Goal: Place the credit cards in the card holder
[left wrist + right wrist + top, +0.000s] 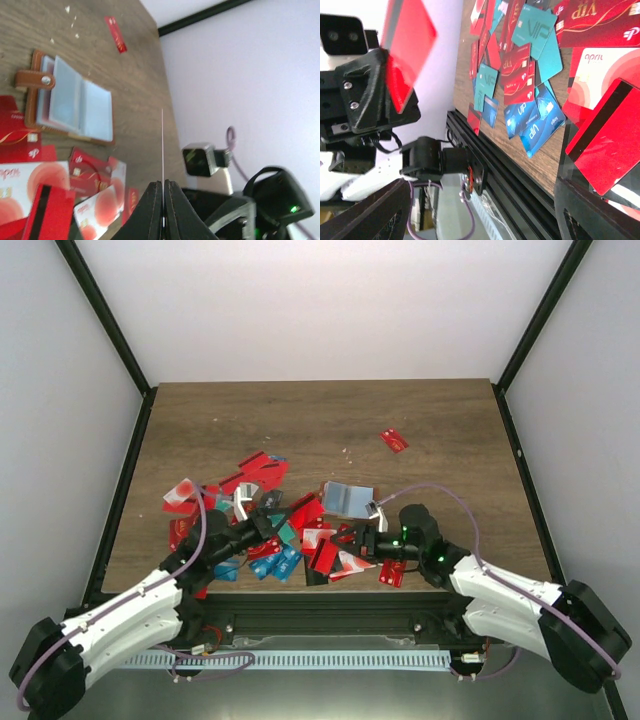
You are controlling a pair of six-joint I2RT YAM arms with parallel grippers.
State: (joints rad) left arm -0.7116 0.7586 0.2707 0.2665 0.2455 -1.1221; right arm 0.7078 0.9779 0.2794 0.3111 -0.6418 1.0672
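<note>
Looking down from top cam, credit cards [270, 525] heaped centre-left on table [320, 420], card holder [348, 500] lying open just right of heap, L wrist cam, left gripper [163, 186] pinching held card [163, 145] edge-on, R wrist cam, right gripper [480, 210] w/ fingers spread wide above cards.

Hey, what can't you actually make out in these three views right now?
- Held red card: edge-on in the left wrist view, face hidden; blurred in the right wrist view.
- Card holder: sleeves blurred in the left wrist view, so filled or empty is unclear; outside the right wrist frame.
- Credit cards: print too small in the top view; the left arm covers part.
</note>
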